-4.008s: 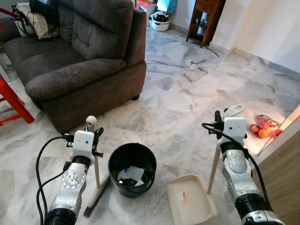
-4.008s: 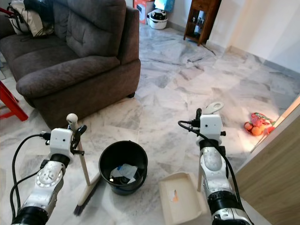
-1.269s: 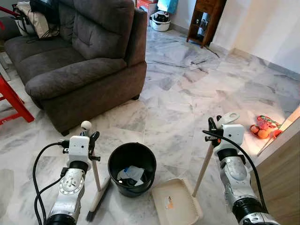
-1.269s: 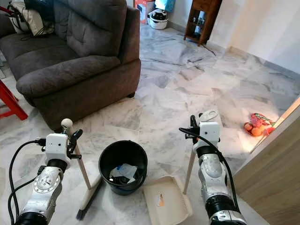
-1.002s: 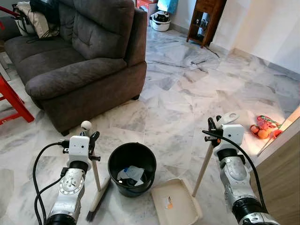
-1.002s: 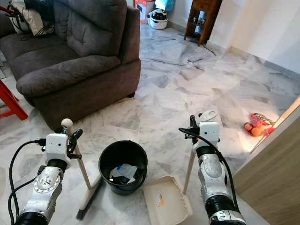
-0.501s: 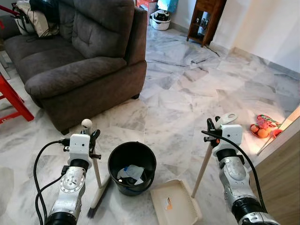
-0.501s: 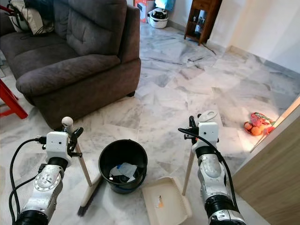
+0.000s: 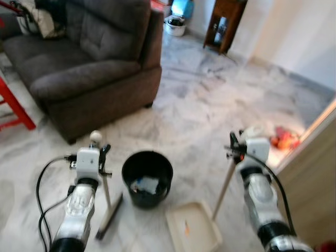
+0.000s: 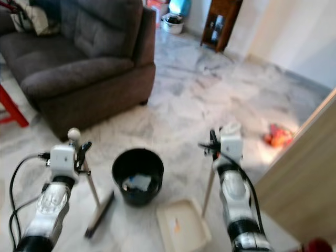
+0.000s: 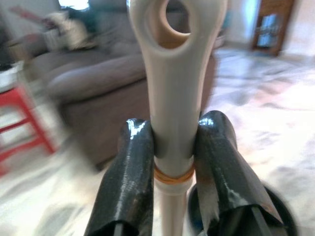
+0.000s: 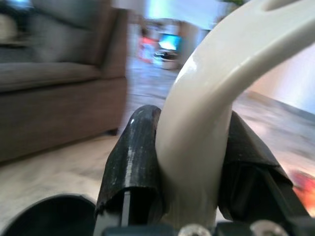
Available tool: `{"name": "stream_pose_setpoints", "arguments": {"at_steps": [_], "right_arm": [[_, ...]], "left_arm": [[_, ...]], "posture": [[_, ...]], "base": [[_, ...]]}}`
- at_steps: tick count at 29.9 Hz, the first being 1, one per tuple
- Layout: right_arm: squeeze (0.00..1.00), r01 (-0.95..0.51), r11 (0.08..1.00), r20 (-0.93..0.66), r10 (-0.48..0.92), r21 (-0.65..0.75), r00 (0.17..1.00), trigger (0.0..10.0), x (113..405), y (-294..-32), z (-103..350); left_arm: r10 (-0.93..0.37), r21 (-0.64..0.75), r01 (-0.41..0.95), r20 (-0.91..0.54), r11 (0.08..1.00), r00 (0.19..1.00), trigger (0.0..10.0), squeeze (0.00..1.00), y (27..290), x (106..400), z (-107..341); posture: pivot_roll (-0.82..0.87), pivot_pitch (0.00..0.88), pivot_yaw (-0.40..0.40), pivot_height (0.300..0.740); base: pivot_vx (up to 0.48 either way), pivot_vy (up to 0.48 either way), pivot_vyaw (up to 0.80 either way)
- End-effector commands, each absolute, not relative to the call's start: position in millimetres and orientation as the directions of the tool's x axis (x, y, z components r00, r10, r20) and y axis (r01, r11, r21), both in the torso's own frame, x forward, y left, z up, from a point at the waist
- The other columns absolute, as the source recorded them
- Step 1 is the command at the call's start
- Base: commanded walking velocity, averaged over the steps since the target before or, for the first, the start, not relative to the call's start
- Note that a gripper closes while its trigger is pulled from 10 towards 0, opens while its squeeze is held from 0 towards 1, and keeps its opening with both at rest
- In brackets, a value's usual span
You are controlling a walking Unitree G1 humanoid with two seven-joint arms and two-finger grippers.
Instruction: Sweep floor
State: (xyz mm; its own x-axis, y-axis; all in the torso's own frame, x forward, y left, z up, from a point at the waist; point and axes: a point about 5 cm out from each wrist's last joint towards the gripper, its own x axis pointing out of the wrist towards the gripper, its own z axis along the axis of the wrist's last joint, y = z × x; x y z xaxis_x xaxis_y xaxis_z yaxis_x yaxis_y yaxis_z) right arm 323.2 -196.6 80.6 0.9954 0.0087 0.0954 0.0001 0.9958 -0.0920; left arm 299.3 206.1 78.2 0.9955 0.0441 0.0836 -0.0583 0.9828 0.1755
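My left gripper [image 9: 102, 157] is shut on the cream handle of a small broom [image 9: 106, 194]; its dark bristle head [image 9: 109, 218] rests on the marble floor left of a black bucket [image 9: 147, 176]. In the left wrist view both black fingers [image 11: 129, 182] clamp the broom handle [image 11: 173, 98]. My right gripper [image 9: 234, 154] is shut on the long handle [image 9: 222, 189] of a cream dustpan [image 9: 192, 233], which lies flat on the floor right of the bucket with a small orange scrap in it. The right wrist view has the dustpan handle [image 12: 206, 123] between the fingers [image 12: 132, 162]. Crumpled paper lies inside the bucket.
A dark grey sofa [image 9: 89, 68] stands at the back left, with a red stool leg [image 9: 13, 107] beside it. A bag of oranges [image 9: 283, 140] lies on the floor at the right near a wooden panel [image 9: 315, 189]. A wooden cabinet [image 9: 223, 23] stands far back.
The whole picture has blurred and shifted slightly, so the camera moved. Both grippers keep their hold; the broom and dustpan stay beside the bucket as half a second ago.
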Motion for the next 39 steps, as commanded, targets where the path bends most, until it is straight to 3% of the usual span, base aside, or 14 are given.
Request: {"name": "stream_pose_setpoints", "arguments": {"at_steps": [1, 22, 39], "right_arm": [[0.00, 0.007, 0.996, 0.126, 0.004, -0.087, 0.992, 10.0, 324.6, -198.3, 85.9], [0.00, 0.026, 0.997, 0.088, -0.019, -0.074, 0.996, 10.0, 325.1, -200.9, 81.0], [0.00, 0.053, 0.997, 0.063, -0.049, -0.062, 0.997, 10.0, 324.9, -204.8, 77.5]], "left_arm": [[0.032, 0.178, -0.051, 0.109, 0.983, 0.993, 10.0, 0.00, 203.4, 300.2, 82.2], [0.044, 0.179, -0.062, 0.105, 0.982, 0.993, 10.0, 0.00, 203.1, 300.6, 80.9], [0.037, 0.180, -0.056, 0.104, 0.982, 0.994, 10.0, 0.00, 202.7, 300.8, 80.2]], "posture": [[0.02, 0.000, -0.098, 0.740], [0.02, 0.000, -0.103, 0.740], [0.03, 0.000, -0.102, 0.740]], "base": [[-0.259, 0.000, 0.00], [-0.061, 0.000, 0.00], [0.000, 0.000, -0.78]]}}
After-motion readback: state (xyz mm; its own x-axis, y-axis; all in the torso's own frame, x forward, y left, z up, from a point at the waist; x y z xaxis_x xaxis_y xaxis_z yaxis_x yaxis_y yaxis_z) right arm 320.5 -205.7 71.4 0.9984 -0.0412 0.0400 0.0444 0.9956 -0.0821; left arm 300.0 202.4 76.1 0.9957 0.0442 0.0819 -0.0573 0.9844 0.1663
